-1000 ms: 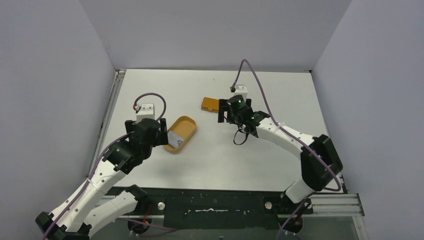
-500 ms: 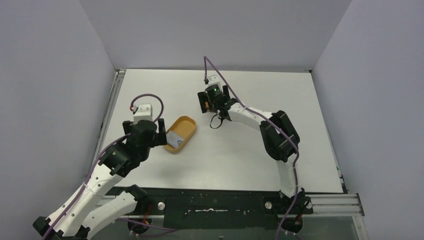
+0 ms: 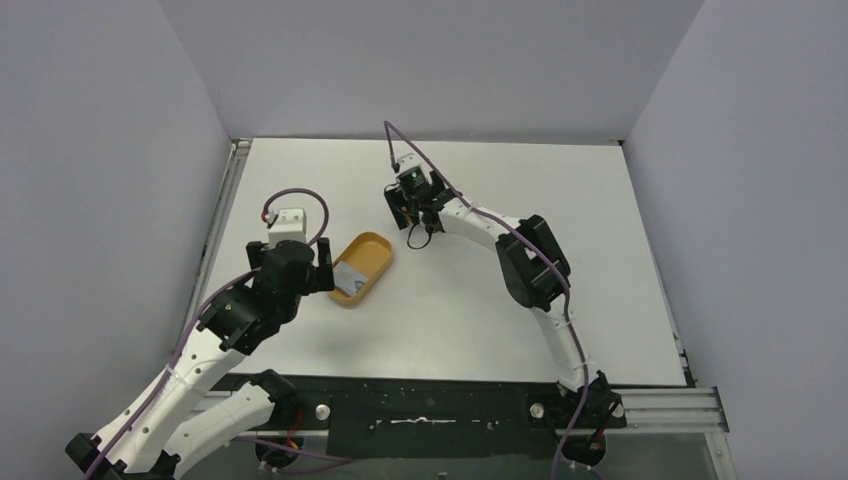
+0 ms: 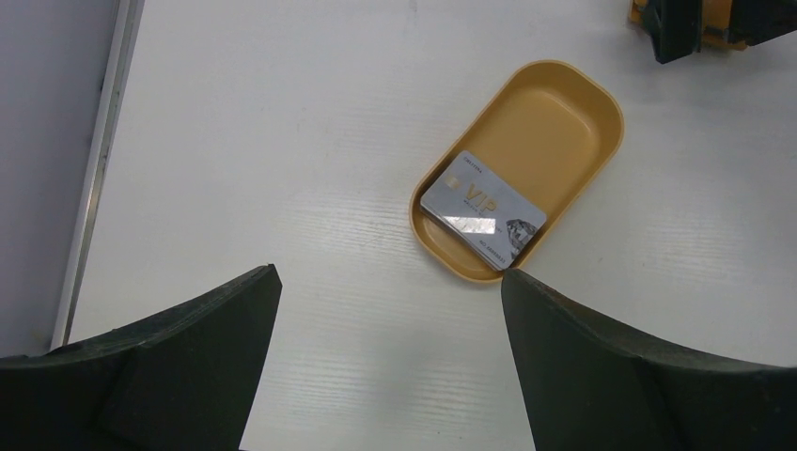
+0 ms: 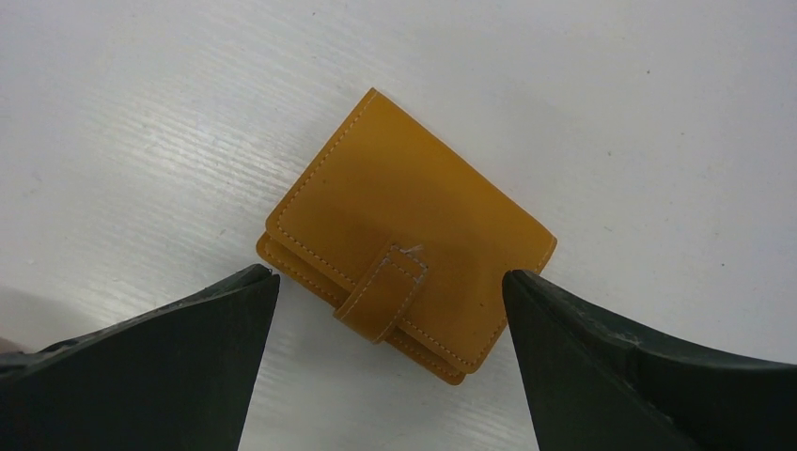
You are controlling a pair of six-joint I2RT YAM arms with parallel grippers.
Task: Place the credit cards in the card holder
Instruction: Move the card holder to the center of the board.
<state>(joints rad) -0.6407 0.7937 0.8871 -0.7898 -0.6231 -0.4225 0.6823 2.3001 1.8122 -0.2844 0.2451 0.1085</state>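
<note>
A silvery grey-white credit card [image 4: 483, 209] marked VIP lies in the near end of an orange oval tray [image 4: 554, 122]; it also shows in the top view [image 3: 348, 281]. No light blue card shows. The tan-orange card holder [image 5: 409, 249] lies folded shut on the table with its strap tab toward me. My right gripper [image 5: 390, 366] is open and hovers just above it, one jaw on each side, not touching. In the top view the right gripper [image 3: 405, 208] hides the holder. My left gripper [image 4: 390, 362] is open and empty, above the table just left of the tray.
The tray [image 3: 372, 250] sits left of centre, between the two grippers. A metal rail [image 4: 99, 169] runs along the table's left edge. Grey walls close in the left, back and right sides. The right arm's purple cable [image 3: 470, 208] loops over the table.
My right arm has swung left and stretched out, bringing its gripper over the card holder. My left arm has barely moved. The card and tray are unchanged.
</note>
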